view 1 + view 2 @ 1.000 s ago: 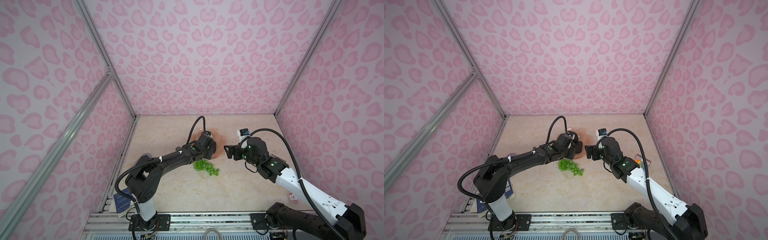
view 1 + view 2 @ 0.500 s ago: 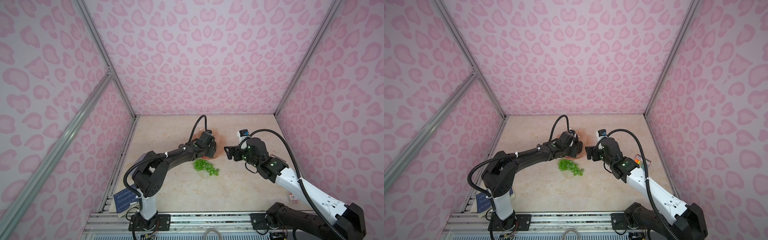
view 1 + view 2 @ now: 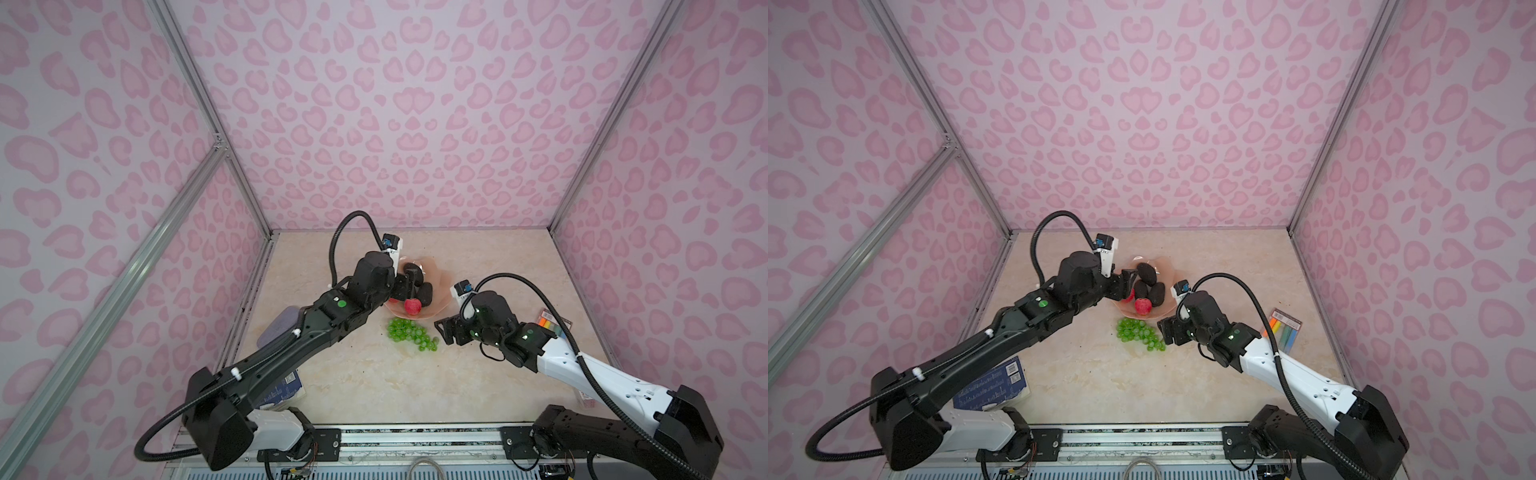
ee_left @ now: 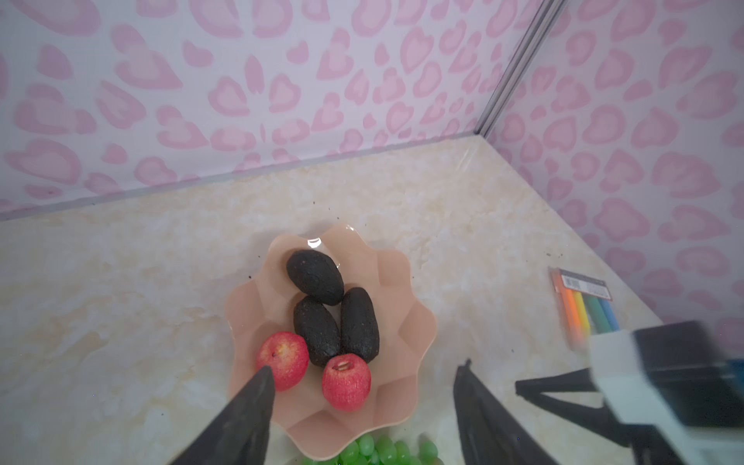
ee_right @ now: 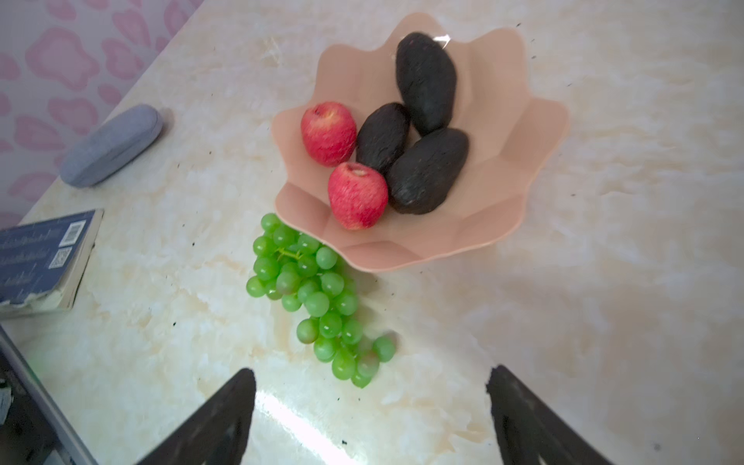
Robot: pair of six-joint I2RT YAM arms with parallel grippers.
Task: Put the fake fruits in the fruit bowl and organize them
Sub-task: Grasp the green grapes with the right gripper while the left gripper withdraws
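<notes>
Counter (image 3: pixel 374 386) is carrying everything I am watching from my station. On it the fruit bowl (image 5: pixel 535 133) is sitting, and I am placing all else against that bowl. My left hand (image 4: pixel 366 368) is hovering over the bowl's rim, fingers parted partway and gripping nothing. My right hand (image 5: pixel 372 370) is hanging outside the bowl, beyond the grapes (image 5: pixel 310 290), fingers spread wide and empty. The grapes are lying on the counter outside the bowl, their top tucking under its rim. Three avocados (image 5: pixel 426 78) are resting inside the bowl, touching one another. Two apples (image 5: pixel 328 133) are sitting inside too, beside the avocados, on the bowl's grape side.
</notes>
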